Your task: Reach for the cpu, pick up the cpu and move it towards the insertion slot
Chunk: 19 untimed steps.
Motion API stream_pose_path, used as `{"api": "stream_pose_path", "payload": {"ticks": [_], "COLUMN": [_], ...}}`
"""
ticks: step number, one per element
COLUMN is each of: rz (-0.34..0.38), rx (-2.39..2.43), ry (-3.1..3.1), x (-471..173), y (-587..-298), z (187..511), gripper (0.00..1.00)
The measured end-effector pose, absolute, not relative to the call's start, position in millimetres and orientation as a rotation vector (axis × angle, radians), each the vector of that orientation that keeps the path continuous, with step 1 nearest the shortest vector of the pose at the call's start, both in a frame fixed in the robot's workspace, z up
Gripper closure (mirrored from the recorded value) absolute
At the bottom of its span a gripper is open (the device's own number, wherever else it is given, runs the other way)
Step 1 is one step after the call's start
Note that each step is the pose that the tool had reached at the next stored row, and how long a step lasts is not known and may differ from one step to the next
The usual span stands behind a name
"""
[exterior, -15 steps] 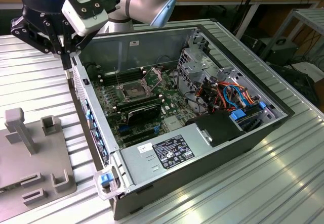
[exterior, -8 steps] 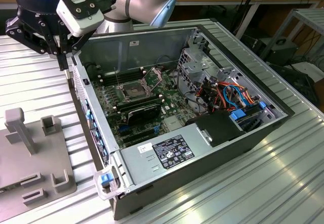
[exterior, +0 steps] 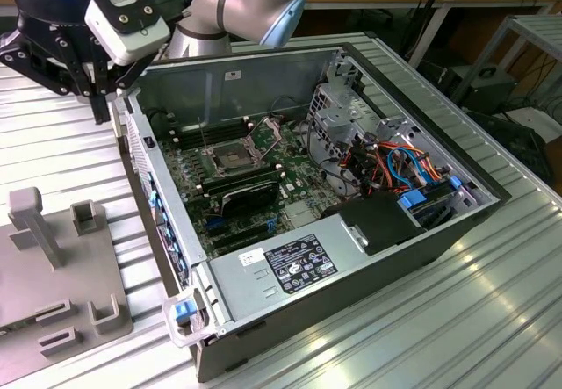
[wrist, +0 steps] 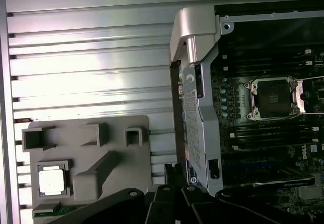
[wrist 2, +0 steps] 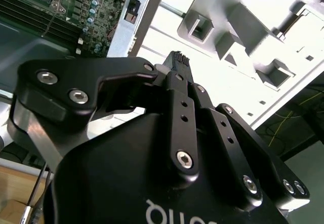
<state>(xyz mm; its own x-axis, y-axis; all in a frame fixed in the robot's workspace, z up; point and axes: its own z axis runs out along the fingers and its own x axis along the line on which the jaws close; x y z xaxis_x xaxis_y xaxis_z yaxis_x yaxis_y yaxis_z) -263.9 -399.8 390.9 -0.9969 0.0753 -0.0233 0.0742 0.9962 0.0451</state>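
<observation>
The gripper [exterior: 99, 108] is clenched shut, holding nothing, and hangs over the ribbed table [exterior: 53, 156] just outside the case [exterior: 351, 314] wall. In the first wrist view the cpu [wrist: 52, 179] lies in a square pocket of the grey fixture [wrist: 116, 183], apart from the gripper. The slot [wrist: 273, 98], a silvery frame around a dark centre, sits on the board [wrist: 238, 148] inside the case.

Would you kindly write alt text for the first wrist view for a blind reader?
A cpu sits in a grey holder plate on a ribbed metal table, beside an open computer case whose insertion slot shows a dark centre; the gripper hangs between them.
</observation>
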Motion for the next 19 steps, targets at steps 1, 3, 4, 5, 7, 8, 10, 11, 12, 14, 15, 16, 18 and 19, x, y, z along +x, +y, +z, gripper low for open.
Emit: {"api": "stream_pose_path", "payload": {"ticks": [1,3,4,5,7,8,10,11,12,14,15,16,18,19], "rz": [0.069,0.069,0.069,0.069,0.069,0.069,0.069,0.069,0.069,0.069,0.069,0.069,0.069,0.069], "rx": [0.117,0.116,0.117,0.117,0.116,0.117,0.117,0.117,0.117,0.117,0.117,0.117,0.117,0.116], "ry": [3.114,3.114,3.114,3.114,3.114,3.114,3.114,3.114,3.114,3.114,3.114,3.114,3.114,3.114], "x": [-265.7,-267.6,-268.5,-269.1,-270.7,-271.4,-272.9,-273.6,-274.5,-277.1,-278.2,-279.6,-281.2,-281.5], "y": [-399.8,-399.9,-399.9,-399.9,-399.9,-399.9,-399.9,-399.9,-399.9,-399.9,-400.0,-400.0,-400.1,-400.1], "z": [390.9,390.9,390.8,390.8,390.8,390.8,390.7,390.8,390.7,390.7,390.7,390.6,390.5,390.5], "gripper": [0.89,0.89,0.89,0.89,0.89,0.89,0.89,0.89,0.89,0.89,0.89,0.89,0.89,0.89]}}
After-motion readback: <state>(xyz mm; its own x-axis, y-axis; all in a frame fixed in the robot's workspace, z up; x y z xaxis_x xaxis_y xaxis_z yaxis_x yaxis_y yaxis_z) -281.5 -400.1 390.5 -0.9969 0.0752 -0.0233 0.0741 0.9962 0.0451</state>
